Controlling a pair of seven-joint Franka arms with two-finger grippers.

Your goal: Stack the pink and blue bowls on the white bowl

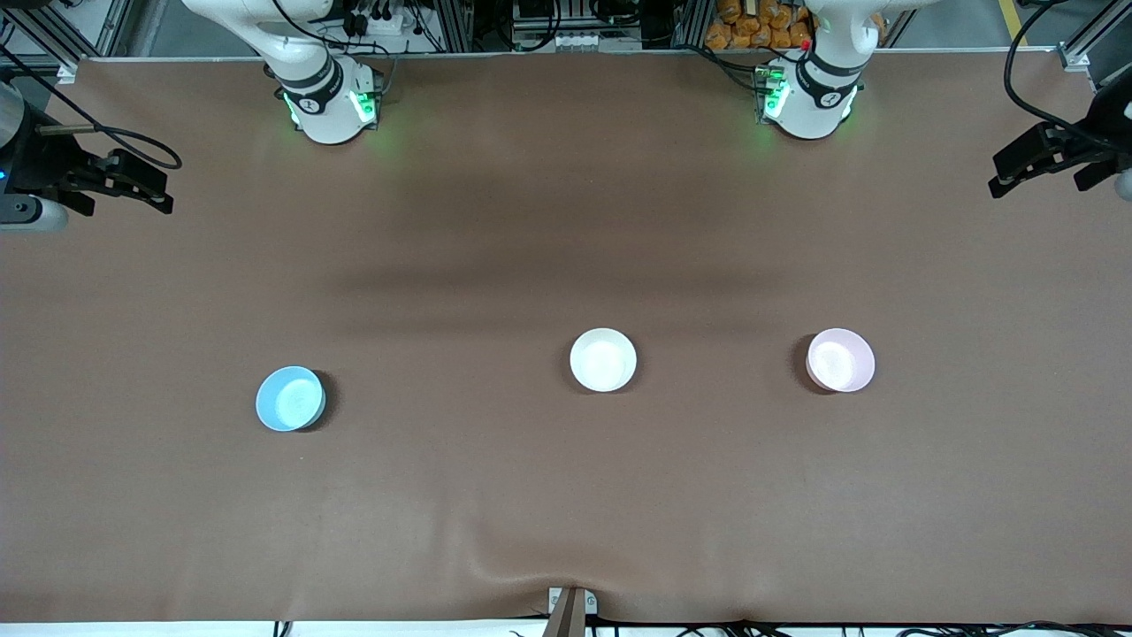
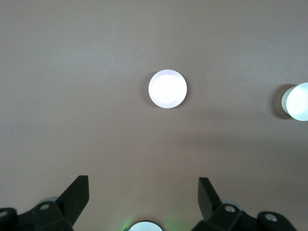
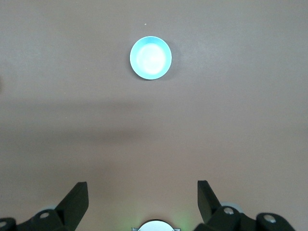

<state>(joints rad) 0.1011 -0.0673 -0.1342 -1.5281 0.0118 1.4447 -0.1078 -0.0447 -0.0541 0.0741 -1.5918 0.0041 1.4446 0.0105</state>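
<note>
Three bowls stand apart and upright on the brown table. The light blue bowl (image 1: pixel 290 398) (image 3: pixel 150 57) is toward the right arm's end. The white bowl (image 1: pixel 603 360) (image 2: pixel 296 101) stands in the middle. The pale pink bowl (image 1: pixel 840 360) (image 2: pixel 167 89) is toward the left arm's end, level with the white one. My right gripper (image 1: pixel 166 195) (image 3: pixel 143 192) hangs open and empty over the right arm's end of the table. My left gripper (image 1: pixel 995 177) (image 2: pixel 143 192) hangs open and empty over the left arm's end. Neither gripper is close to a bowl.
The brown table cover (image 1: pixel 531 495) is wrinkled near the front edge by a small clamp (image 1: pixel 570 606). The two arm bases (image 1: pixel 327 102) (image 1: pixel 809 97) stand along the table's back edge. Cables and racks lie past that edge.
</note>
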